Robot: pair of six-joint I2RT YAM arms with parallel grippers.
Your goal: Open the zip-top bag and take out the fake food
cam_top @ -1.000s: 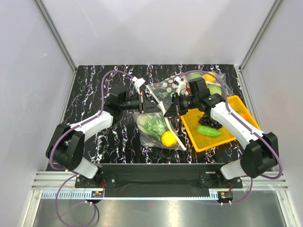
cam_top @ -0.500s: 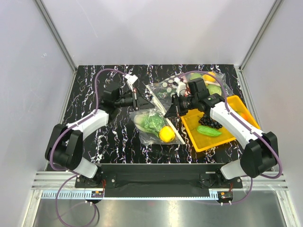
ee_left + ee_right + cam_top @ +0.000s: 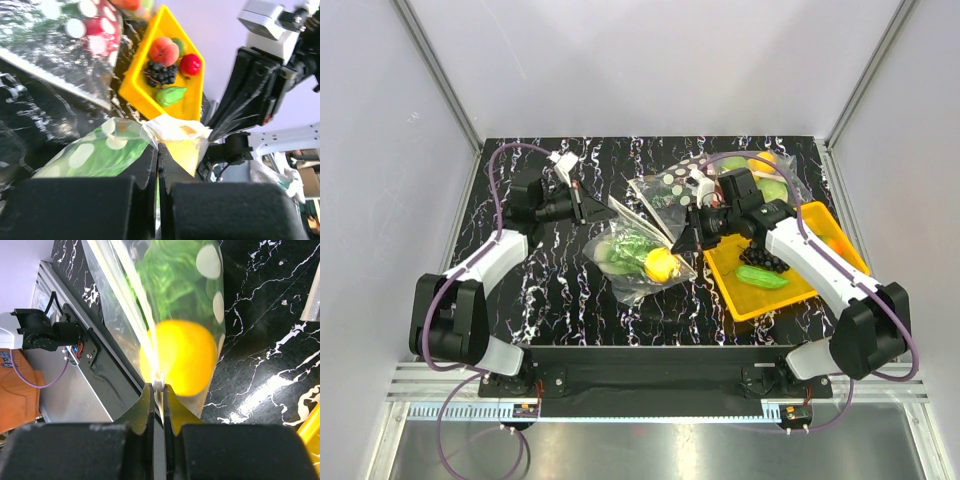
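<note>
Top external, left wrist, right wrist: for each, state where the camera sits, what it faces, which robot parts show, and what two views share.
Top external: above and behind the bases, looking down at the table; both arms show, left gripper and right gripper pinching the zip-top bag.
Left wrist: over its shut fingers, facing the yellow tray; right arm shows.
Right wrist: over its shut fingers, facing the lemon.
Shared: both wrist views show the zip-top bag.
</note>
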